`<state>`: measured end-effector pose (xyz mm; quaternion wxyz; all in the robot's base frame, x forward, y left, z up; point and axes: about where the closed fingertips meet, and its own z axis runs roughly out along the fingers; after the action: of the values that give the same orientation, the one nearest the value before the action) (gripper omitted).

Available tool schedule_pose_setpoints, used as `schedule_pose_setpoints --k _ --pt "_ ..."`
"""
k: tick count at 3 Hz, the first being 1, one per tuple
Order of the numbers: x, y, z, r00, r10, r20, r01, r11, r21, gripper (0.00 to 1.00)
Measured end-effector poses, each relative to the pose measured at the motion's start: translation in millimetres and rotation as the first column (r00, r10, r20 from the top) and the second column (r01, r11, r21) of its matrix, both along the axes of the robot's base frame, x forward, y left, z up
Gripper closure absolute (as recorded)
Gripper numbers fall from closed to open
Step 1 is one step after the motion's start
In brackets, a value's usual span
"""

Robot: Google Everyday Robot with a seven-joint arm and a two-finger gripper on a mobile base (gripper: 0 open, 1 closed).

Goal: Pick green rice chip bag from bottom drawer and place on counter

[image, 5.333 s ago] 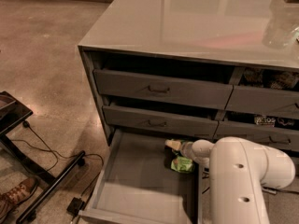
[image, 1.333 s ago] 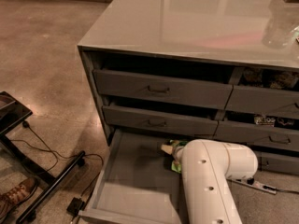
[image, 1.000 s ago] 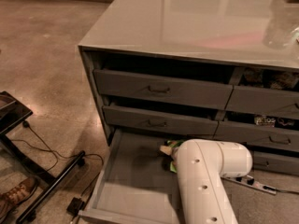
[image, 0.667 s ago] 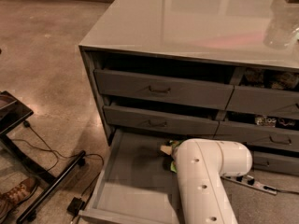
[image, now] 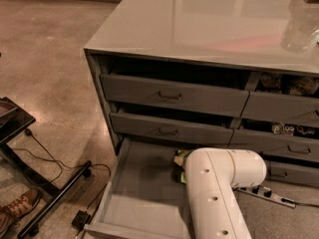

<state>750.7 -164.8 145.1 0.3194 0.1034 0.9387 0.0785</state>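
Note:
The bottom drawer (image: 134,203) is pulled out, showing its flat grey inside. The green rice chip bag (image: 182,176) lies at its back right; only a green sliver shows past my white arm (image: 219,183). My gripper (image: 178,159) reaches down into the drawer at the bag and is almost wholly hidden behind the arm. The glossy grey counter (image: 199,24) spans the top of the cabinet.
Two shut handled drawers (image: 169,96) sit above the open one. The right stack holds dark snack packs (image: 289,129). A clear container (image: 299,31) stands on the counter at the right. A black stand with cables (image: 45,183) and a shoe (image: 12,213) are on the floor at the left, and a power strip (image: 264,193) at the right.
Since the earliest frame my arm has swung left over the drawer and now covers most of the bag. Over the last second it has barely moved.

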Motion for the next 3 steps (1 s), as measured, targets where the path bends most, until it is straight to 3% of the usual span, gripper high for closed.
schedule_pose_setpoints --k 3 --pt "0.0 0.0 0.0 1.0 0.0 0.0 0.0 1.0 0.0 0.9"
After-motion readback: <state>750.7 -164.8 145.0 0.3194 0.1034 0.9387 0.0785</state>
